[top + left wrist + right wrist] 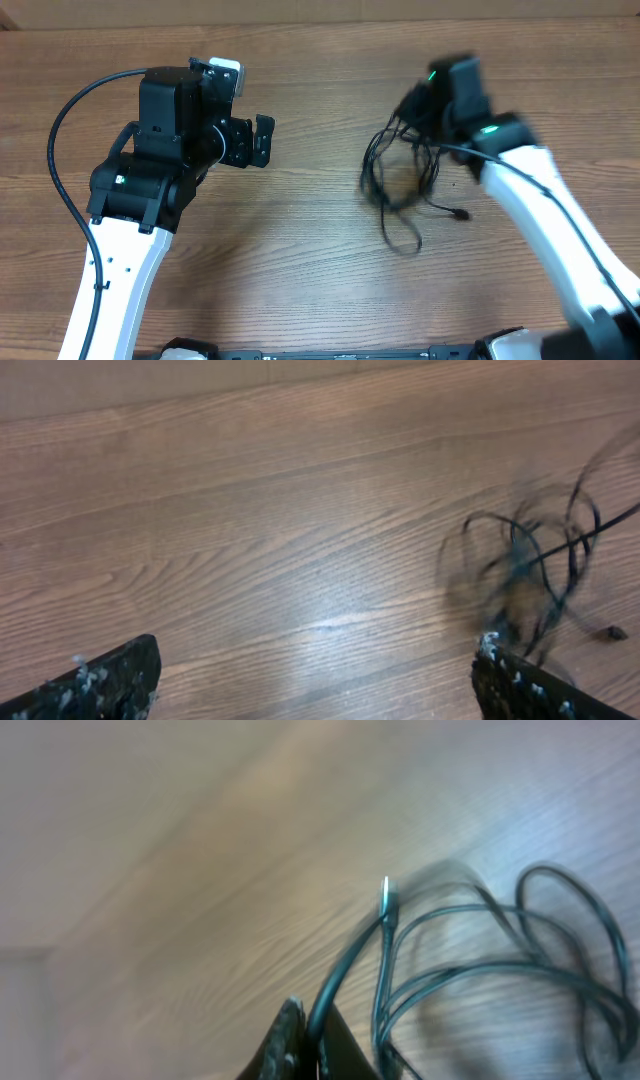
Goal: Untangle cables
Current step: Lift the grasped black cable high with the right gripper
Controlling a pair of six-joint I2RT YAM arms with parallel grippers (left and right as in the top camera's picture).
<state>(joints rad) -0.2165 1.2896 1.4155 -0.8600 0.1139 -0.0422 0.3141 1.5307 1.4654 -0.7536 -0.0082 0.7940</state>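
1. The thin black bendy cables (400, 185) hang in a messy bunch of loops over the brown wooden table (300, 250). The bunch is right of the middle and closer to the far edge.
2. The black right gripper (305, 1042) has its two fingers squeezed tight on the cables at the far side of the bunch.
3. A small silver plug tip (386, 892) sticks up just beside it.
4. The black left gripper (262, 140) is over the left half, well apart from the cables. Its fingers are spread wide and hold nothing.

Table (310, 250) centre open, passable; cables (400, 170) hang right of centre, sole obstacle; ahead of left pincer (315, 680) free.
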